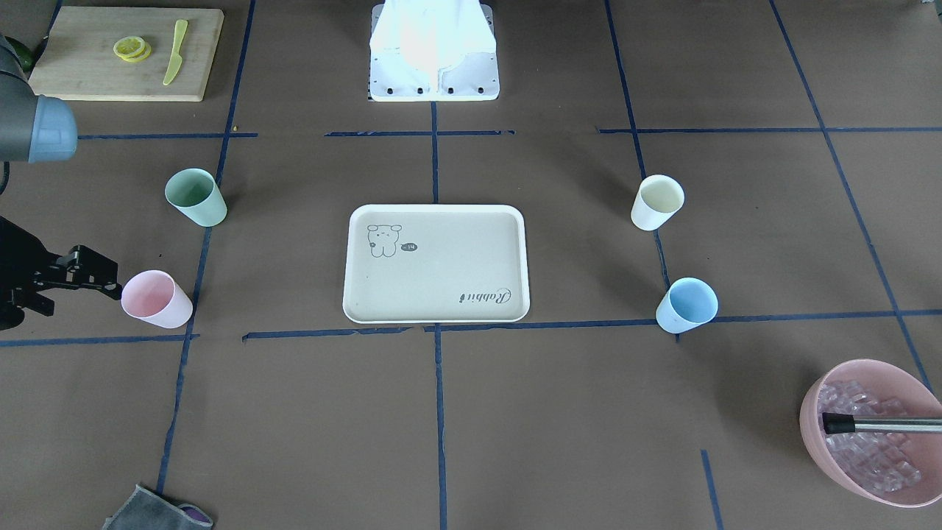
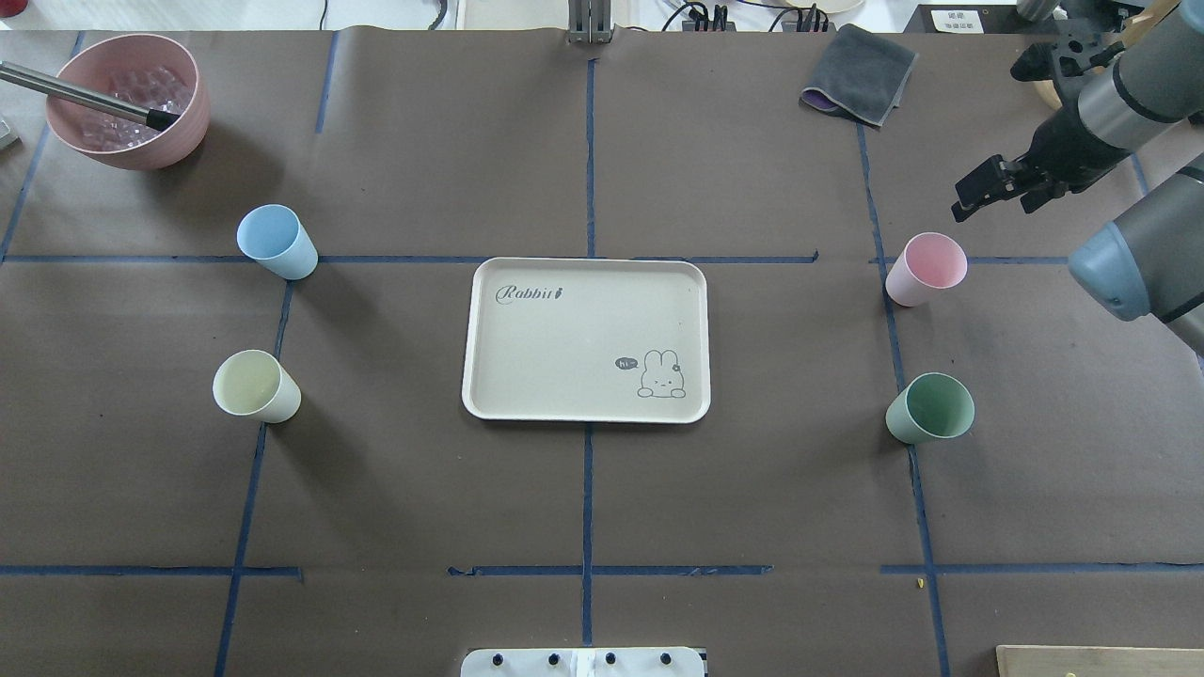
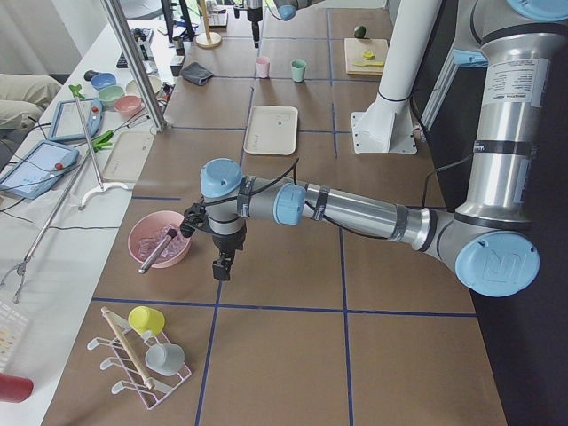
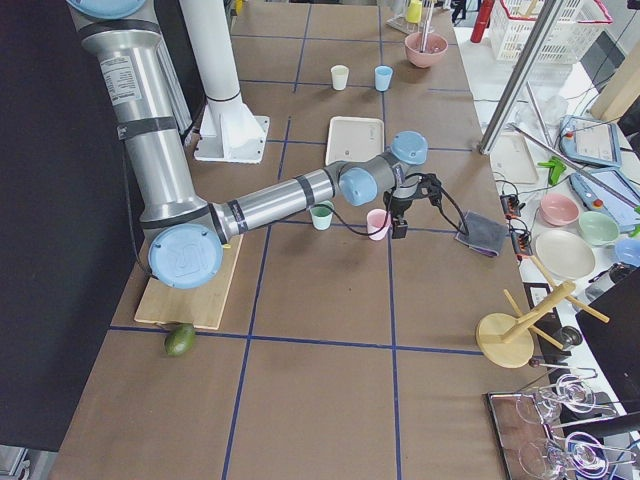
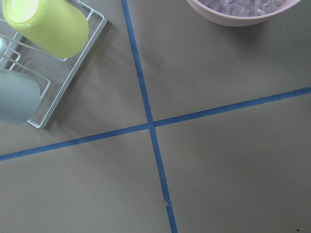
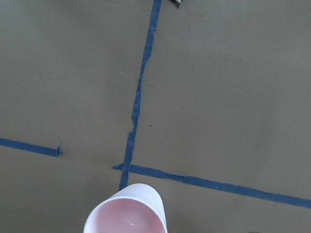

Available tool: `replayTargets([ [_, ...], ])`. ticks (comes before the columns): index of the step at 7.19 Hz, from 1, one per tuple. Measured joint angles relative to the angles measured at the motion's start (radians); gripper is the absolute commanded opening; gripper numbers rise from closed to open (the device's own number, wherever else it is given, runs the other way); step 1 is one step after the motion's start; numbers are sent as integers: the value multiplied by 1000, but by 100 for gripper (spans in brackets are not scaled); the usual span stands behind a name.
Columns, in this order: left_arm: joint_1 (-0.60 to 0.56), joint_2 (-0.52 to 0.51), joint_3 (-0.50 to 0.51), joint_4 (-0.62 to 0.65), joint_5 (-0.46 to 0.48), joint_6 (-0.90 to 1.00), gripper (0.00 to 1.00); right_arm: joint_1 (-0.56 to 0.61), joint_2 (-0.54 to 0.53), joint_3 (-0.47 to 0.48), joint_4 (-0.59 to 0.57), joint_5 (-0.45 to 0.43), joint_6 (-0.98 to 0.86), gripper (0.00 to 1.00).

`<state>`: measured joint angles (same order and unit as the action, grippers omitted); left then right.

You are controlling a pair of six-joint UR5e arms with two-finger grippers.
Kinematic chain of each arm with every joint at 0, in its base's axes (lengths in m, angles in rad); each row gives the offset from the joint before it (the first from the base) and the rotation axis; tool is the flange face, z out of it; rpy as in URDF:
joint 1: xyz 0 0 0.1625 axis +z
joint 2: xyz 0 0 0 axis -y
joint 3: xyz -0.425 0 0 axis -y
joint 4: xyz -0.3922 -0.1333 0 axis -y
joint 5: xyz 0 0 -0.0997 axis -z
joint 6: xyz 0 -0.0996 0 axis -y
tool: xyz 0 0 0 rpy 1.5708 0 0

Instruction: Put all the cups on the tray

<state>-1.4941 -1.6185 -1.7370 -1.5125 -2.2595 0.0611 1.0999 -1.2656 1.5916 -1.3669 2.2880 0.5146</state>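
Observation:
The cream-beige tray (image 1: 436,263) (image 2: 583,338) lies empty at the table's middle. The pink cup (image 1: 156,298) (image 2: 926,268) and the green cup (image 1: 196,196) (image 2: 931,407) stand upright on the robot's right side. The cream-white cup (image 1: 657,202) (image 2: 255,385) and the blue cup (image 1: 686,305) (image 2: 276,242) stand on its left. My right gripper (image 1: 110,280) (image 2: 974,197) hovers just beyond the pink cup, open and empty; that cup's rim shows in the right wrist view (image 6: 127,213). My left gripper (image 3: 221,269) hangs near the bowl; I cannot tell whether it is open.
A large pink bowl (image 1: 817,442) (image 2: 179,141) of clear cubes with a metal tool in it stands at the far left. A cutting board (image 1: 73,66) holds lemon slices and a knife. A grey cloth (image 2: 858,73) lies far right. A wire rack with a yellow cup (image 5: 48,29) lies below my left wrist.

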Motion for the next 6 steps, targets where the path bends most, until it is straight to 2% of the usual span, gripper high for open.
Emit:
replayTargets([
  [3, 0, 0, 0, 0, 0, 2, 100, -55, -1, -36, 8, -52, 3, 97],
  [4, 0, 0, 0, 0, 0, 2, 100, -73, -2, -41, 8, -65, 4, 88],
  [5, 0, 0, 0, 0, 0, 2, 100, -90, -2, -50, 8, -79, 4, 42],
  [6, 1, 0, 0, 0, 0, 3, 100, -106, -1, -60, 8, -90, 3, 17],
])
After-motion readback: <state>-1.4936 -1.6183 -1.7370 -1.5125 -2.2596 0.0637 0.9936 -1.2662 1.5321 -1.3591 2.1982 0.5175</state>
